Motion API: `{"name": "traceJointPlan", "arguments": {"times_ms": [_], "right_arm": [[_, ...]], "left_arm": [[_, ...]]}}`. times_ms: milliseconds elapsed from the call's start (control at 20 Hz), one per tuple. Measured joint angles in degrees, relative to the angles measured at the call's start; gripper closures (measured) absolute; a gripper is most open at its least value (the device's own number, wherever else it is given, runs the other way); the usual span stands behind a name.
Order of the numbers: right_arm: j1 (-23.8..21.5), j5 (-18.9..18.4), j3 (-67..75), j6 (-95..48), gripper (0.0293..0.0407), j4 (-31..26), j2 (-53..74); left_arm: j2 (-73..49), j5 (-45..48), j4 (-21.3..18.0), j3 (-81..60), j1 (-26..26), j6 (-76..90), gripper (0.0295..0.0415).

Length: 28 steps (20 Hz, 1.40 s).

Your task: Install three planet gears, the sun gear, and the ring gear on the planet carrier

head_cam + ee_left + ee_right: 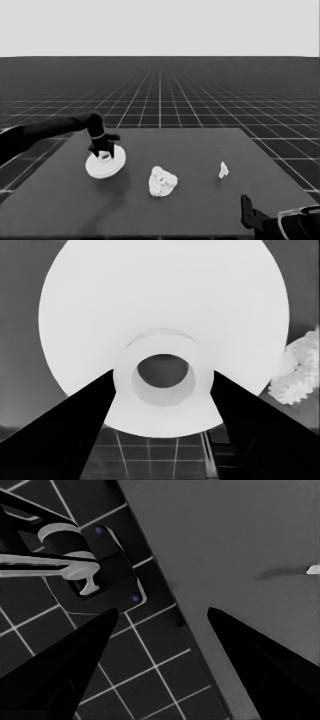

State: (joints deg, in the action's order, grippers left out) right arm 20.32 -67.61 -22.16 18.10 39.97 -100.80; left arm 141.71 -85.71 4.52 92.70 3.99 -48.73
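**Step in hand: fitting the ring gear.**

1. Left gripper (105,150), over the table's (200,210) left part: clenched on the larger round part (106,165). In the left wrist view, fingertips (107,377) pressed against either side of the raised collar around the central hole, with the hole centred between the jaws. Disc tilted in the head view and judged lifted clear of the table.
2. Gears (162,181): clustered to the right of the jaws, well apart from the held disc. Smaller round part beneath the cluster not separately distinguishable.
3. Thin white piece (223,170): farther right, not involved.
4. Right gripper (162,610): parked at the table's near right corner, jaws spread, nothing between them.

**Next move, as judged:** carry the disc rightward over the cluster, level it, align the central hole, then lower it squarely. Expect jamming on the teeth if lowered while tilted.
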Motion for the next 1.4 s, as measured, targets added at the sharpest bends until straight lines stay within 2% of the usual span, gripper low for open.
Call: {"name": "traceJointPlan", "arguments": {"times_ms": [200, 250, 300, 400, 500, 700, 800, 900, 1400], "right_arm": [[0.00, 0.00, 0.00, 0.00, 0.0315, 0.00, 0.00], [0.00, 0.00, 0.00, 0.00, 0.0315, 0.00, 0.00], [0.00, 0.00, 0.00, 0.00, 0.0315, 0.00, 0.00], [0.00, 0.00, 0.00, 0.00, 0.0315, 0.00, 0.00], [0.00, 0.00, 0.00, 0.00, 0.0315, 0.00, 0.00], [0.00, 0.00, 0.00, 0.00, 0.0315, 0.00, 0.00], [0.00, 0.00, 0.00, 0.00, 0.0315, 0.00, 0.00], [0.00, 0.00, 0.00, 0.00, 0.0315, 0.00, 0.00], [0.00, 0.00, 0.00, 0.00, 0.0315, 0.00, 0.00]], "left_arm": [[0.01, -0.26, -0.32, 0.03, 0.35, 0.03, 0.0362], [4.37, -1.17, 1.97, -8.97, -0.59, -18.80, 0.0362], [15.08, -2.08, 3.01, -10.55, -1.43, -28.21, 0.0362], [27.97, -2.70, 3.68, -3.84, -2.21, -31.94, 0.0362], [32.44, -2.77, 3.86, 0.52, -2.43, -31.76, 0.0362], [34.38, -2.78, 3.95, 2.96, -2.52, -31.42, 0.0362], [34.94, -1.93, 7.56, 4.88, -6.21, -30.25, 0.0362], [35.19, -1.55, 8.78, 5.78, -7.55, -29.72, 0.0362], [35.29, -1.34, 9.38, 6.26, -8.31, -28.10, 0.0362]]}}
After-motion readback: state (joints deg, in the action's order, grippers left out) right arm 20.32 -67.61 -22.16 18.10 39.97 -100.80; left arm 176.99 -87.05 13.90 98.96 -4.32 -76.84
